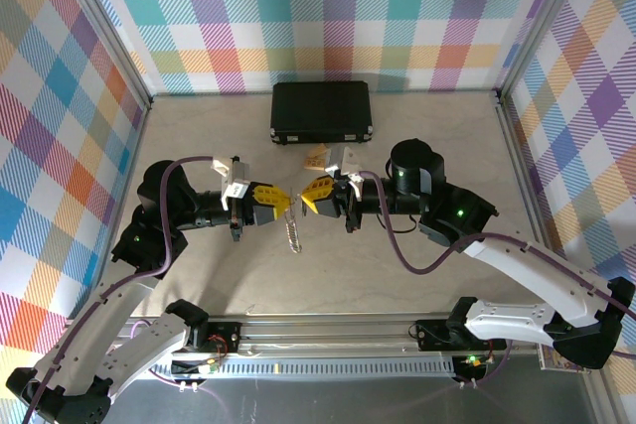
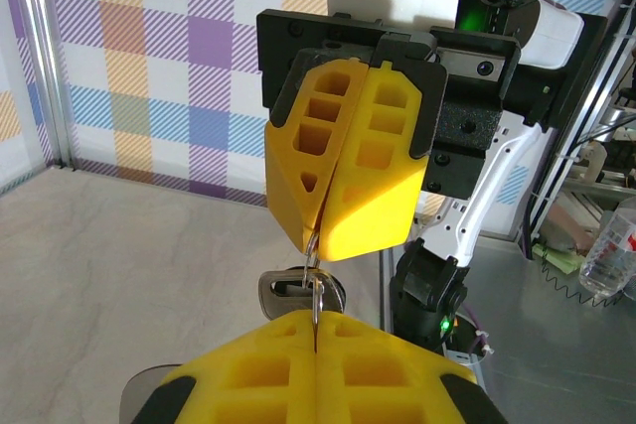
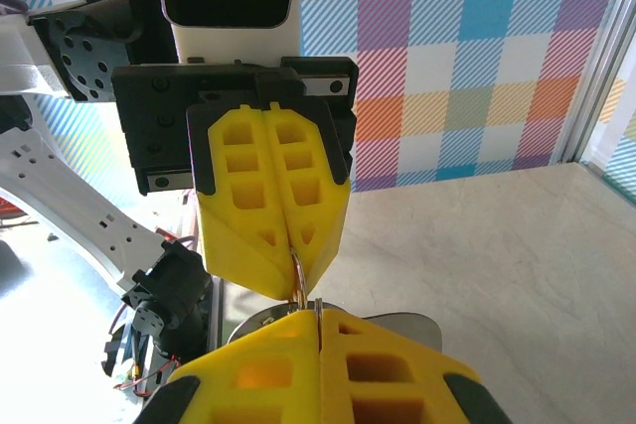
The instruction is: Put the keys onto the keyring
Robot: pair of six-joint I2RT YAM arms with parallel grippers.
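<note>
Between my two grippers, above the surface [image 1: 328, 283], the job looks midway. The left gripper [image 1: 286, 204] and right gripper [image 1: 305, 200] meet tip to tip, the right shut on the key, the left pressed tight on thin metal of the silver keyring [image 2: 276, 300], which hangs just beneath them. Yellow fingers hide the join, so I cannot tell whether the black key is threaded.

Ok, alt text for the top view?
The left claw and right claw meet tip to tip at centre, the left shut on the silver keyring, the right on the key. A black case lies beyond, with tan pieces before it.
</note>
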